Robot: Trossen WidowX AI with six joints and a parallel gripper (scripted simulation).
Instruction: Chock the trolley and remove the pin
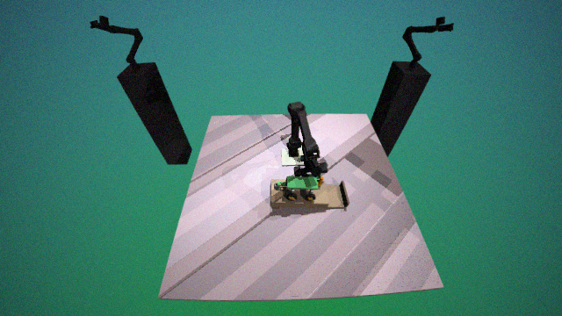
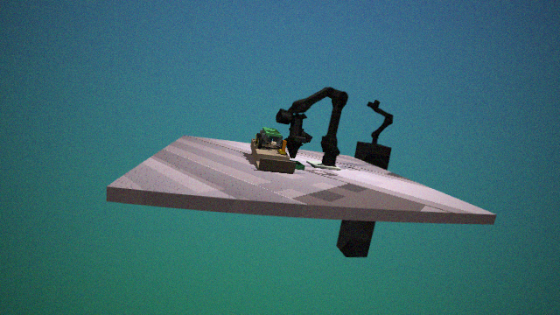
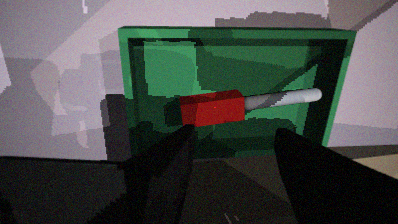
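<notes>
The stop pin [image 3: 212, 109] lies in the green tray [image 3: 240, 34] [image 2: 300, 165], its red head left and its grey shaft right in the wrist view. My gripper [image 3: 234, 135] [image 2: 292, 156] is open and empty above the tray's near side; the fingers stand apart, clear of the pin. The green-topped trolley [image 1: 302, 182] [image 2: 272, 132] stands on the ramp [image 1: 330, 193] [image 2: 276, 165]. The chock, with its orange handle [image 1: 320, 180] [image 2: 284, 145], stands at the trolley's downhill end by the arm-side wheel; whether it touches the wheel is too small to tell.
The ramp has a dark end stop [image 1: 343, 194] at its downhill end. The ramp's edge is close beside the gripper and tray. A pale plate [image 1: 287, 158] [image 2: 324, 165] lies at the arm's base. Two other arms stand on dark pillars beyond the table.
</notes>
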